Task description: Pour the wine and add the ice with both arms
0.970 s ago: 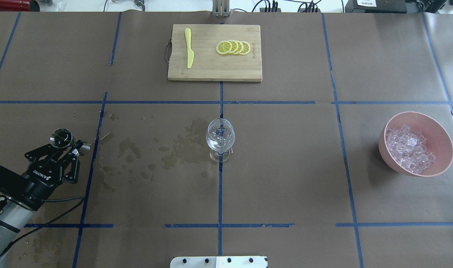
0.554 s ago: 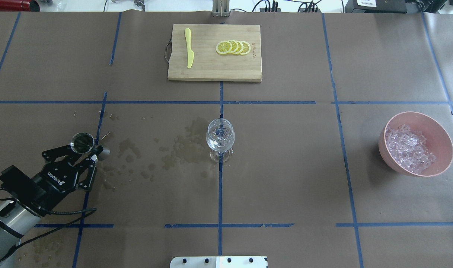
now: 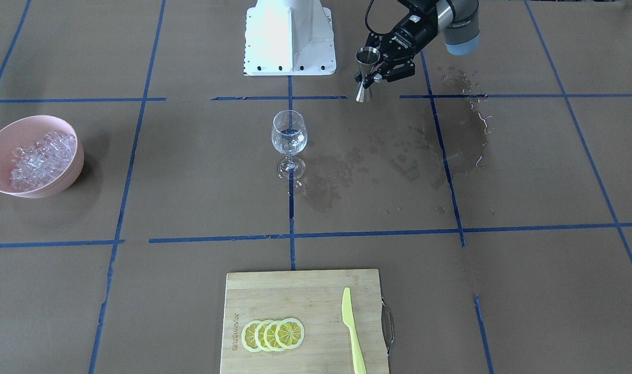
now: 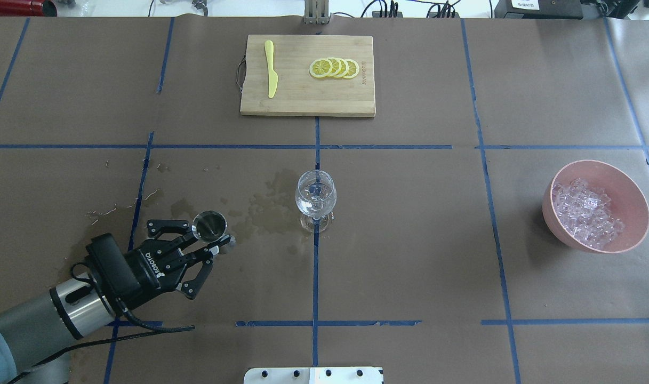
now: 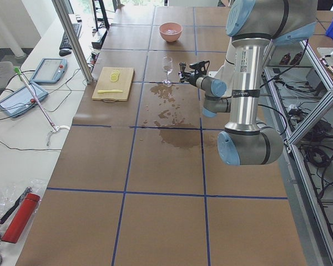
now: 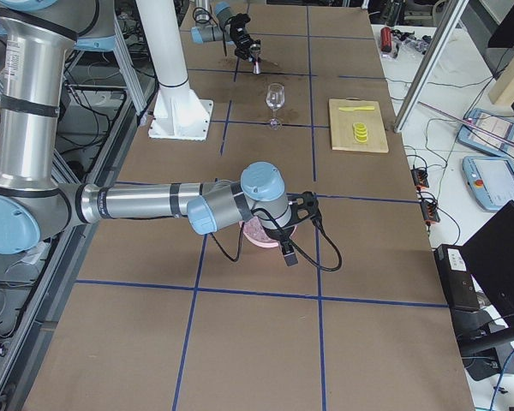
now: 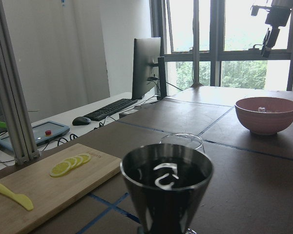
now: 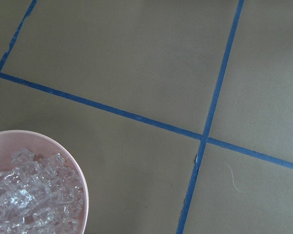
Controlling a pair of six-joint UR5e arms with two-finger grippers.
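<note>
Brown paper table [image 4: 409,240]; left gripper [image 4: 216,245] lettered ROBOTIQ, clamping jigger [image 4: 209,226].

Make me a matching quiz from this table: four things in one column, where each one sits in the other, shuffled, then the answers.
1 measuring cup
2 ice
3 lemon slices
4 wine glass

A on the cutting board
B on a blue tape line
C in the left gripper
D in the pink bowl

Pairs: 1-C, 2-D, 3-A, 4-B

Wet patches on the paper [image 4: 263,258] between jigger [image 4: 210,226] and glass [image 4: 315,198]
</note>
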